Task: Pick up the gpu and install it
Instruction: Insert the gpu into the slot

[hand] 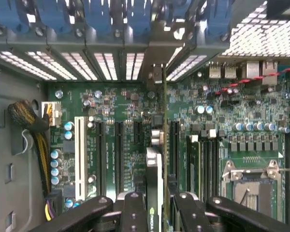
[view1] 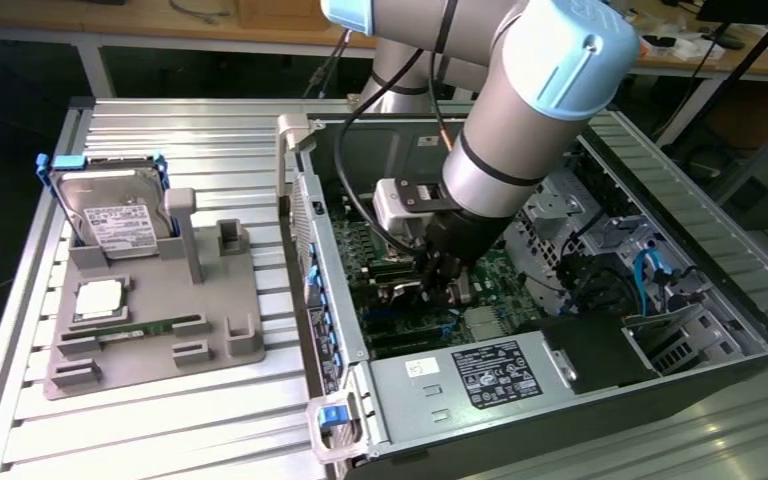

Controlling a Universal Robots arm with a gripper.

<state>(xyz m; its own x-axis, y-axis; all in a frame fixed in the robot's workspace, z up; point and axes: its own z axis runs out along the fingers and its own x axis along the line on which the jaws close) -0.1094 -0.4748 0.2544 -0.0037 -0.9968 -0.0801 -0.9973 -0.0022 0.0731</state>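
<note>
What I'm driving is a silver-grey tubular metal arm (view1: 518, 120), thick and smooth, with glossy light-blue round plastic caps (view1: 595, 48) closing off its joints. A narrow black band (view1: 488, 168) rings the lower segment. A thin black cable (view1: 337, 150) hangs loosely alongside the arm and runs to a pale grey boxy housing (view1: 404, 200) mounted at the wrist. Below that sits the black two-fingered gripper (view1: 440, 285). On my wrist feed I see its matte black fingers (hand: 134, 212), flanked by rounded black outer links (hand: 82, 215), all dotted with small silvery screw heads (hand: 134, 195).
</note>
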